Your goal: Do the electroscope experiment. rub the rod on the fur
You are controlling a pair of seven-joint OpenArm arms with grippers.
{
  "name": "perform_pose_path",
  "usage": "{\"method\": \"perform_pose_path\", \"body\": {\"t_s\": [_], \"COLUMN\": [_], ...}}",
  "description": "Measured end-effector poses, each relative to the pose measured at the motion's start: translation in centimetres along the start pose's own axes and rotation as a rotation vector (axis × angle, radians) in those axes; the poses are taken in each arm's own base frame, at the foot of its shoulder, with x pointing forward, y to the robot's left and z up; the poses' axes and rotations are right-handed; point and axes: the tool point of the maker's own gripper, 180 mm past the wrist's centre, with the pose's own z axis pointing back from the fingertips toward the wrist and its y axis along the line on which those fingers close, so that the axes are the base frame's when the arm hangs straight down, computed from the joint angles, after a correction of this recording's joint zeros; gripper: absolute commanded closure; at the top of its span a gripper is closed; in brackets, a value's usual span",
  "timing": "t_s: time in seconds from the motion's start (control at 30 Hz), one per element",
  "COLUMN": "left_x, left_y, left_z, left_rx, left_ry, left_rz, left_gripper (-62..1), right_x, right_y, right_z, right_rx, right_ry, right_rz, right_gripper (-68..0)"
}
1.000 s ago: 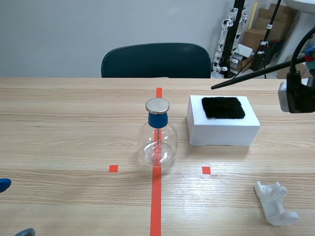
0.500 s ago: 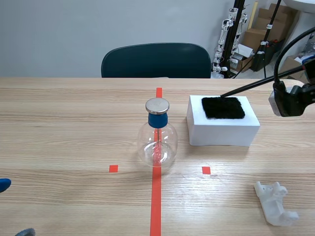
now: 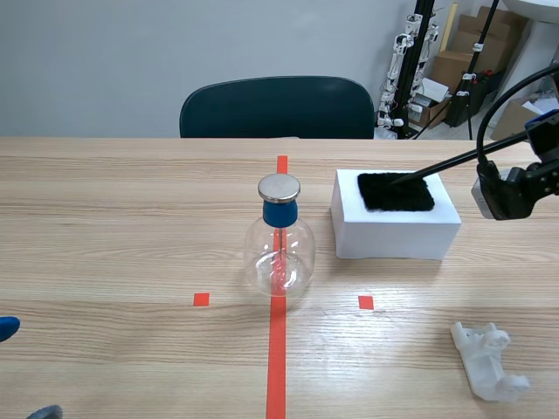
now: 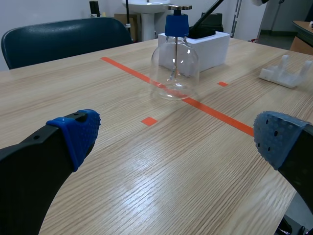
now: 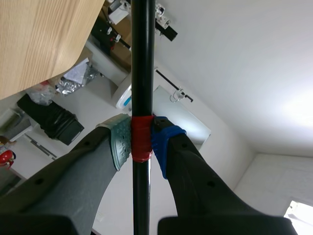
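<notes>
A black rod slants down from the right, its tip resting on the black fur atop a white box. My right gripper is shut on the rod at its red tape band; the arm's end sits at the right edge of the scene view. A glass flask electroscope with a blue collar and metal cap stands on the red tape line; in the left wrist view the flask is ahead of my left gripper, which is open low at the near left.
A white plastic holder lies at the near right of the table. A dark chair stands behind the far edge. The wooden table stretches bare to the left of the flask.
The right arm has lowered and drawn in, bringing the rod's tip down from above the box's far edge onto the fur. The left arm has not moved.
</notes>
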Motion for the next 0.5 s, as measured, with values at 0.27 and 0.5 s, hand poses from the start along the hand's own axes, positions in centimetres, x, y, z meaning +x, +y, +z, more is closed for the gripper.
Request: {"method": "perform_pose_path", "body": {"t_s": [0.27,0.5], "left_x": [0.0,0.0], "left_y": [0.0,0.0], "left_z": [0.0,0.0], "left_rx": [0.000,0.000], "left_ry": [0.000,0.000], "left_rz": [0.000,0.000], "left_gripper": [-62.3,-62.3], "right_x": [0.0,-1.2], "right_y": [0.1,1.5], "right_z": [0.2,0.8], "right_rx": [-0.002,0.035], "right_ry": [-0.034,-0.028], "right_rz": [0.007,0.029], "right_gripper": [-2.2,-2.2]}}
